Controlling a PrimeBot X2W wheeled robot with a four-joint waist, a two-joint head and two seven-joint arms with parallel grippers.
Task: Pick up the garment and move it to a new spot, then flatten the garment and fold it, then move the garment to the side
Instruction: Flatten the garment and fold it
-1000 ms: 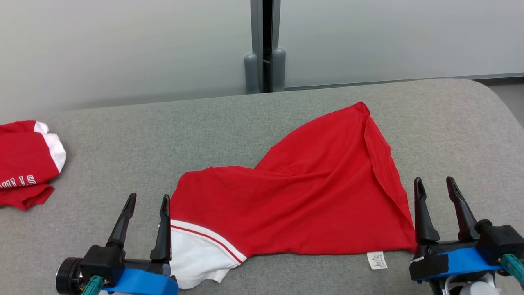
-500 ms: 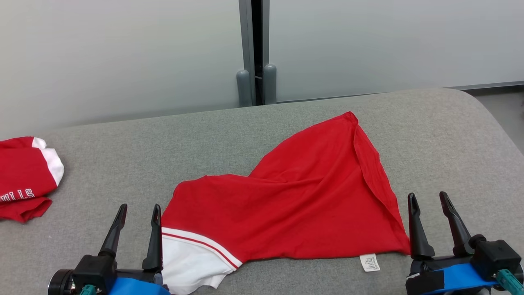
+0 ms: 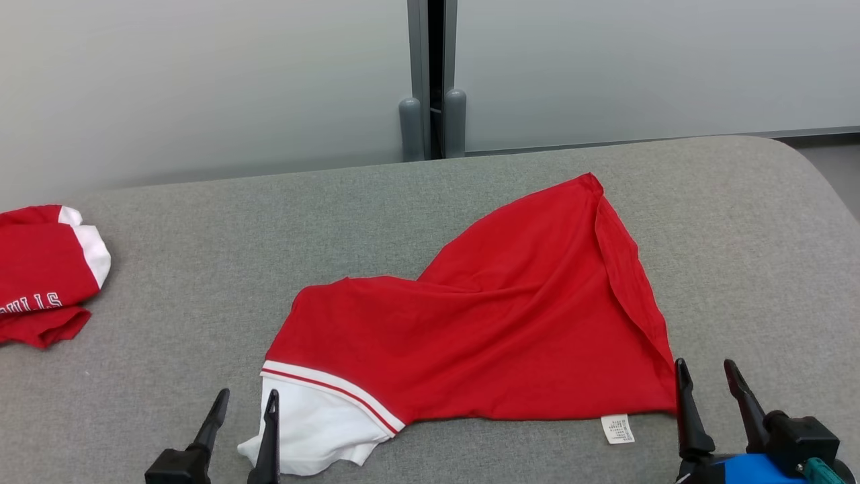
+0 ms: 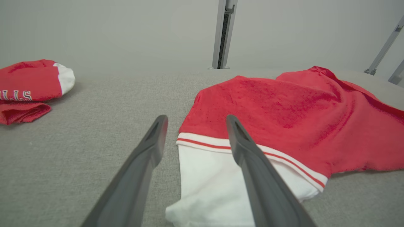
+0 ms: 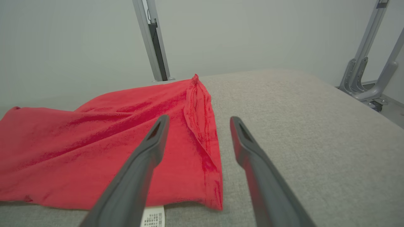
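Note:
A red garment (image 3: 497, 329) with a white sleeve (image 3: 316, 423) lies rumpled on the grey padded table (image 3: 201, 282); a white label (image 3: 618, 428) sticks out at its near edge. My left gripper (image 3: 245, 403) stands open at the lower left, its right finger beside the white sleeve. In the left wrist view the gripper (image 4: 195, 121) straddles the sleeve's left edge (image 4: 205, 176), above the cloth. My right gripper (image 3: 705, 373) is open at the garment's near right corner. The right wrist view shows that gripper (image 5: 198, 121) with the red corner (image 5: 208, 176) between its fingers, nothing gripped.
A second red and white garment (image 3: 40, 275) with white lettering lies bunched at the table's left edge. A pale wall with a grey metal post (image 3: 431, 74) stands behind the table. The table's right end (image 3: 806, 202) curves off, with metal frame legs (image 5: 366, 69) beyond.
Both grippers have drawn back toward the near edge of the table, still open. The camera has shifted a little. The garment lies as it did.

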